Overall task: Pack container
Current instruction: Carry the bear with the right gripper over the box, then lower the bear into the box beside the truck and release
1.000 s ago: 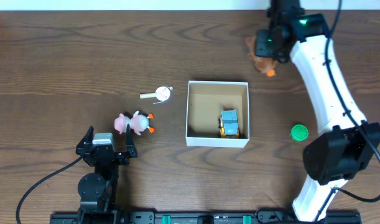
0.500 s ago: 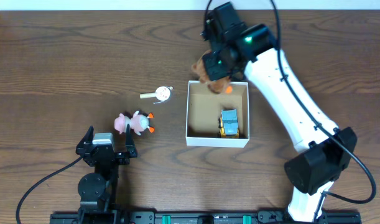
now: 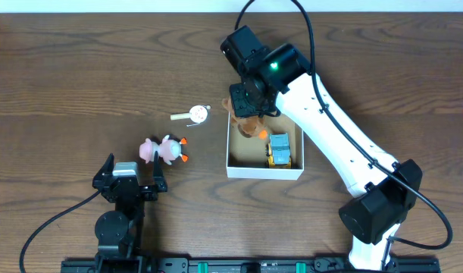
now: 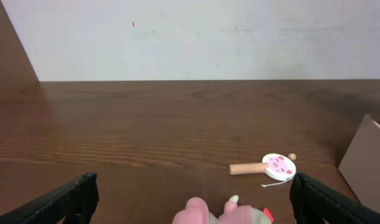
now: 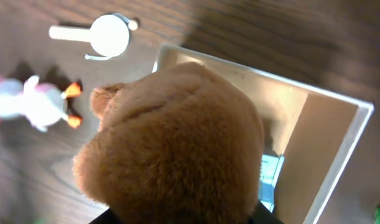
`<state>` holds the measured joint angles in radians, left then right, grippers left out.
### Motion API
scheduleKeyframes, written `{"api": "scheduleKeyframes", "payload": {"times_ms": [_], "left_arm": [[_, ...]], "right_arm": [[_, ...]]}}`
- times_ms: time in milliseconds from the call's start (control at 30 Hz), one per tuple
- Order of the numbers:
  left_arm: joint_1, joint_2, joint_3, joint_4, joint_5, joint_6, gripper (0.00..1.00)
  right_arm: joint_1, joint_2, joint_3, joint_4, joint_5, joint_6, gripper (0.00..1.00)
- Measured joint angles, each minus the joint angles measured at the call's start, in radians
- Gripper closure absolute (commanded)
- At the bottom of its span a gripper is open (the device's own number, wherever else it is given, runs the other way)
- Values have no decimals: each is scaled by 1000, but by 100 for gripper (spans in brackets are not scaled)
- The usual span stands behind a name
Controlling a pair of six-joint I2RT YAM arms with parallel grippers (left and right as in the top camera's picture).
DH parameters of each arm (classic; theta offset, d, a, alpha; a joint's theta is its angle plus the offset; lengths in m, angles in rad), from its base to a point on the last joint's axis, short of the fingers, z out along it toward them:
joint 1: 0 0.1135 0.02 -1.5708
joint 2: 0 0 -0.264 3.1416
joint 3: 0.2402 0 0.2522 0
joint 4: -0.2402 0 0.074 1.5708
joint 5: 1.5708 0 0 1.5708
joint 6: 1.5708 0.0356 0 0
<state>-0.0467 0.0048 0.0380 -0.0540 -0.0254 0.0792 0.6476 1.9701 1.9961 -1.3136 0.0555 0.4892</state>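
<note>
The container [image 3: 264, 172] is a square white box with a brown inside, at the table's middle. A blue and yellow toy car [image 3: 279, 149] lies in its right half. My right gripper [image 3: 248, 112] is shut on a brown plush toy [image 3: 251, 126] and holds it over the box's far left corner. In the right wrist view the plush toy [image 5: 171, 137] hides the jaws, with the container [image 5: 339, 143] behind it. My left gripper [image 3: 132, 165] stands open near the front edge, just short of a pink and white toy [image 3: 163, 150], which shows low between its fingers [image 4: 59, 199].
A round white disc on a wooden handle [image 3: 192, 114] lies left of the box, beyond the pink toy. In the left wrist view the disc [image 4: 278, 165] lies ahead to the right, and the container's corner [image 4: 367, 155] shows at the right edge.
My right arm has swung left from the table's far right, carrying the brown plush toy, and now holds it over the box's corner. The left arm has not moved.
</note>
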Motion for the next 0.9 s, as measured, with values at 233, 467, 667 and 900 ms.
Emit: {"api": "scheduleKeyframes", "payload": {"times_ms": [233,467,667,900], "left_arm": [[0,0,0,0,0,0,2],[0,0,0,0,0,0,2],[0,0,0,0,0,0,2],[0,0,0,0,0,0,2]], "right_arm": [[0,0,-37,2,26,158,99],[19,0,-182,40,31,246,98],[39,0,-234,85,30,266,95],[40,0,-299,119,31,270,85]]}}
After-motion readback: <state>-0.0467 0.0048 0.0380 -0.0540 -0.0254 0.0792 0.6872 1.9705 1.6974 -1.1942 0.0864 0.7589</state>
